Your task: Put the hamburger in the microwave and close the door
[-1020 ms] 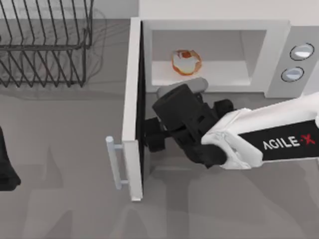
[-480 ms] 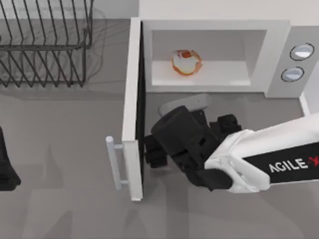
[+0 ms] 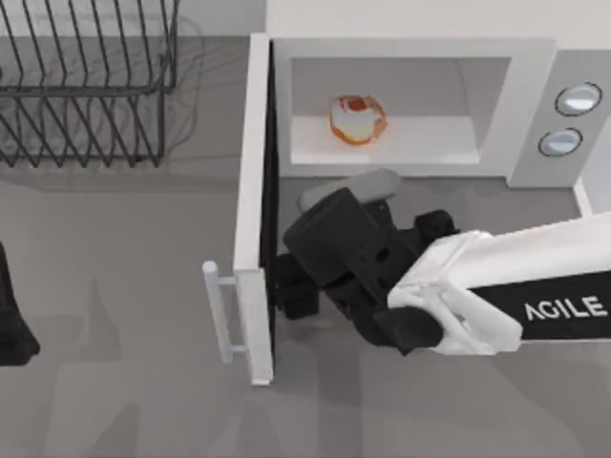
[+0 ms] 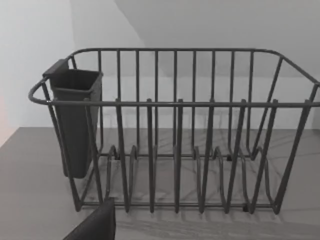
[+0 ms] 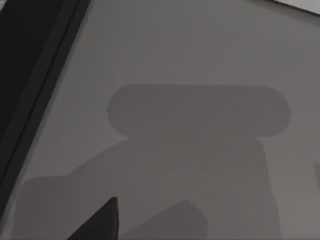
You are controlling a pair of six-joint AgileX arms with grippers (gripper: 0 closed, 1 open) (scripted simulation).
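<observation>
White door swinging wide, standing just left of right gripper, jaws' state impossible to tell, hamburger sitting inside microwave.

the right arm has a smooth white shell with a black band lettered "agile" in white. its wrist is a chunky black block with a grey rounded cap. the left arm is black.
</observation>
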